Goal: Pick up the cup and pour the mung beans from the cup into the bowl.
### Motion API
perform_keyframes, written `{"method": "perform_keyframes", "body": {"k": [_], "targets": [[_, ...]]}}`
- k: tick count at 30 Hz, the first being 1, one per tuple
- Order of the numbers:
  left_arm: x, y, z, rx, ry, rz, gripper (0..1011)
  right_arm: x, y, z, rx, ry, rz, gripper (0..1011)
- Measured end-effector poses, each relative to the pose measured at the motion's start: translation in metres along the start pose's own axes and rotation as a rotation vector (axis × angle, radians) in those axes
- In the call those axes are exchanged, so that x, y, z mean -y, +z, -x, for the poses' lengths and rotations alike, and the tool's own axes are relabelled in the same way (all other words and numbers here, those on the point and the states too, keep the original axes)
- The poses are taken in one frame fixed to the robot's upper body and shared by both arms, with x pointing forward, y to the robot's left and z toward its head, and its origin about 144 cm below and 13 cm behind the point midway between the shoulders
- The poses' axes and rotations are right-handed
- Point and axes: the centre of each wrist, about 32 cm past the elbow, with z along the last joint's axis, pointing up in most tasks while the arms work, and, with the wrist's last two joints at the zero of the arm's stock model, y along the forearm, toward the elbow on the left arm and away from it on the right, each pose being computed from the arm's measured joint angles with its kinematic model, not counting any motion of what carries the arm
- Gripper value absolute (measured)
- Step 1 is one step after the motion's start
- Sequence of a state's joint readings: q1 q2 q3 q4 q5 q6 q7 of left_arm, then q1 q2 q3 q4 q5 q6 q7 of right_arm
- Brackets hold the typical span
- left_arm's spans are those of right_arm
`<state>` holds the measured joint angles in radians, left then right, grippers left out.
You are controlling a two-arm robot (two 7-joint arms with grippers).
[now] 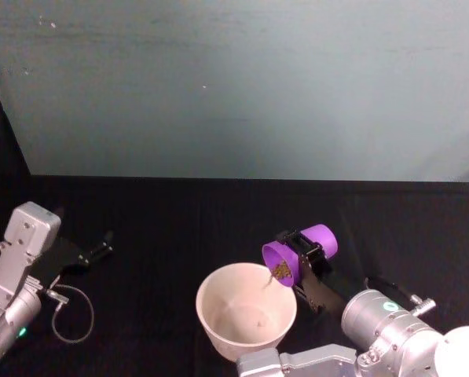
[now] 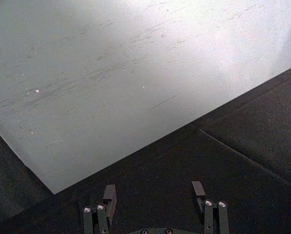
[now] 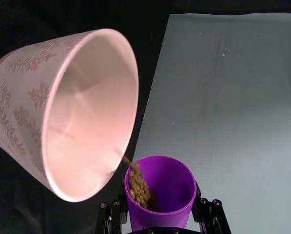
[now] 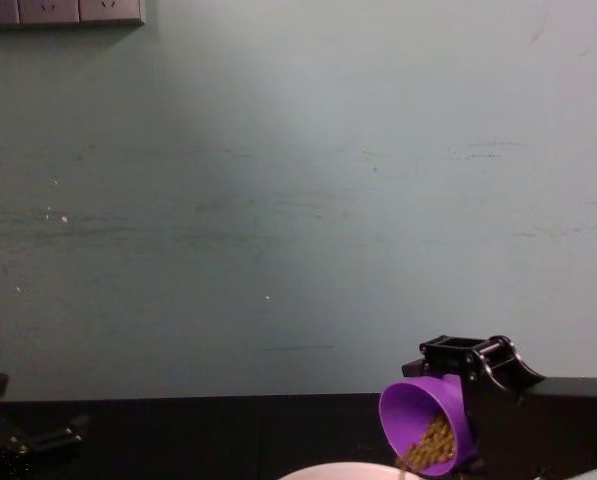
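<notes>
- The bench (image 1: 179, 228) is covered in black cloth. Its far edge runs along a pale teal wall (image 1: 242, 86) with sockets (image 4: 58, 10) high on it.
- Open cloth lies between the bowl (image 1: 218, 287) and my left tool (image 1: 99, 248). That tool rests well off to the left, fingers spread wide, with a cable loop (image 1: 73, 314) beside it.
- My right tool (image 1: 305, 250) grips the cup (image 1: 322, 238) by its sides, just over the bowl's right rim.
- The cup is tipped, its long axis slanting: mouth down and left toward the bowl, base up and away.
- Mung beans (image 1: 281, 272) spill over its lower lip into the bowl.
</notes>
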<state>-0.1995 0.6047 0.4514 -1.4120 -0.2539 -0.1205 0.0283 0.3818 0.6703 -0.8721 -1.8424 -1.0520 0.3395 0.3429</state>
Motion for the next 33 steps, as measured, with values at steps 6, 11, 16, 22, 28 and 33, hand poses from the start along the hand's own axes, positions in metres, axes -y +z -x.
{"method": "perform_keyframes", "body": {"k": [6,11,16,22,28,33], "targets": [[0.0,0.0,0.0,0.0,0.0,0.0,1003,0.0,0.004,0.003,0.053,-0.001,0.005,732],[0.0,0.0,0.0,0.0,0.0,0.0,1003,0.0,0.007,0.005,0.108,-0.005,0.011,733],[0.0,0.0,0.0,0.0,0.0,0.0,1003,0.0,0.013,0.008,0.209,-0.021,0.025,733],[0.0,0.0,0.0,0.0,0.0,0.0,1003,0.0,0.019,0.013,0.305,-0.036,0.049,733],[0.0,0.0,0.0,0.0,0.0,0.0,1003,0.0,0.025,0.017,0.412,-0.063,0.079,733],[0.0,0.0,0.0,0.0,0.0,0.0,1003,0.001,0.027,0.02,0.471,-0.079,0.091,732]]}}
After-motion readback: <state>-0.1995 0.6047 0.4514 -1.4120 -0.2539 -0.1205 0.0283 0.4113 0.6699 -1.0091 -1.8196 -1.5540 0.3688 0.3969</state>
